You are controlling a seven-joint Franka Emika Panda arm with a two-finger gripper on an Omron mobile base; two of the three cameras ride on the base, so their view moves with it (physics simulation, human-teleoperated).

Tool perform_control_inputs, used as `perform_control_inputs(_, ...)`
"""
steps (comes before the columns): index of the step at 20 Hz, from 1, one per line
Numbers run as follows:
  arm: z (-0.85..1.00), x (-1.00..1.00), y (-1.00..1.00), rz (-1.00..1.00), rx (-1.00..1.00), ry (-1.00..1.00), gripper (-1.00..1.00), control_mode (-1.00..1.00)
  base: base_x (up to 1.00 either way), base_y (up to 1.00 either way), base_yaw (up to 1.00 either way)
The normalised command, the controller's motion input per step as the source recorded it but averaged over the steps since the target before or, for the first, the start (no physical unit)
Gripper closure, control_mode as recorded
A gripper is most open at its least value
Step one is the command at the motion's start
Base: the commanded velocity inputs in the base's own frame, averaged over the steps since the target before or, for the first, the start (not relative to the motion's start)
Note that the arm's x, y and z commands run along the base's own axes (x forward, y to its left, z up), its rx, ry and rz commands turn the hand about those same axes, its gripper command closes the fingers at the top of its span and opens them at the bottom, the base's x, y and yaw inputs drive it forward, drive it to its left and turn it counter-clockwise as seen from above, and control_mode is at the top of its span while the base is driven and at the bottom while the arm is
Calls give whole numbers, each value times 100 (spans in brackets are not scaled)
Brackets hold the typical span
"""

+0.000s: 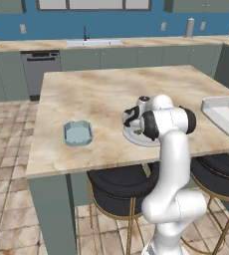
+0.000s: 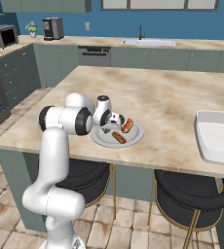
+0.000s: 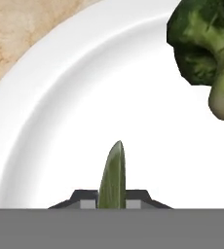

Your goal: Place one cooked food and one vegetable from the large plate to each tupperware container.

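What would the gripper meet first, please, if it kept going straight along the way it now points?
Most likely the bare white floor of the large plate, straight ahead of the gripper. A slim green vegetable already sits between its fingertips; the broccoli lies off to one side.

We are seeing a pale grey-white large plate (image 2: pixel 133 139) carrying dark green broccoli (image 3: pixel 206 48), an olive-green pointed vegetable (image 3: pixel 113 177) and two red-and-tan hot dogs (image 2: pixel 119 137), a pale teal translucent tub (image 1: pixel 78 133), a white rectangular tub (image 2: pixel 216 136), and a beige-veined marble countertop (image 2: pixel 172 97).
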Motion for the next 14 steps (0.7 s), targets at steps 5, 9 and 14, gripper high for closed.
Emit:
perform_control_inputs(5,2,0,0,0,-1,2,100,-100,0,0,0)
perform_control_inputs(9,36,-10,9,0,-2,-2,100,-100,0,0,0)
perform_control_inputs(14,42,0,81,-8,9,0,100,-100,0,0,0)
